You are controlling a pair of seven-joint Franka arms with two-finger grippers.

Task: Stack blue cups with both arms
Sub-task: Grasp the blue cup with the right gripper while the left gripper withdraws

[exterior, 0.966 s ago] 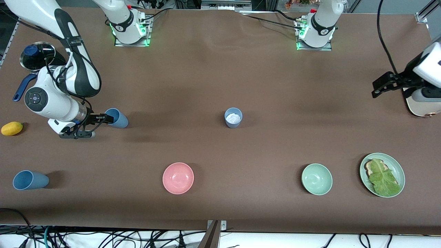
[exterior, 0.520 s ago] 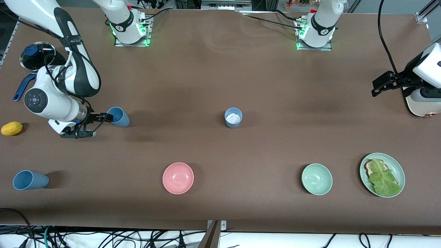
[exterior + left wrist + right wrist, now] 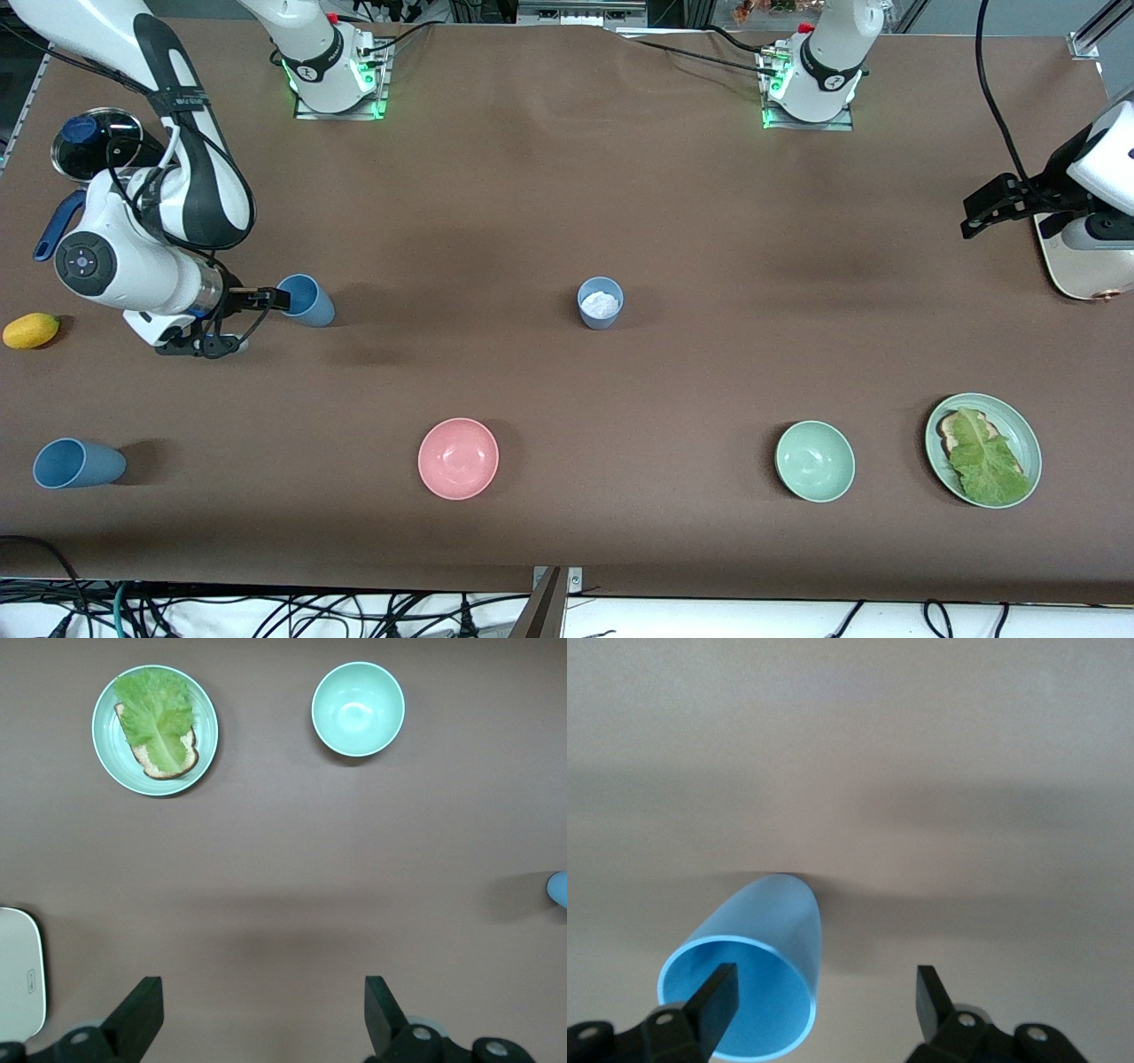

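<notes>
Lying nearest the camera, one blue cup (image 3: 78,463) rests untouched. Farther off, the right gripper (image 3: 262,306), jaws spread, has just let go of the bright blue cup (image 3: 306,300) and edged back; restacking needs another grasp. The left gripper (image 3: 982,209) waits, released.

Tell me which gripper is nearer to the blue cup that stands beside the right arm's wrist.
Right. The right gripper is open at that blue cup, one finger inside its rim. The left gripper, open, waits over the left arm's end of the table, far from the cup.
</notes>
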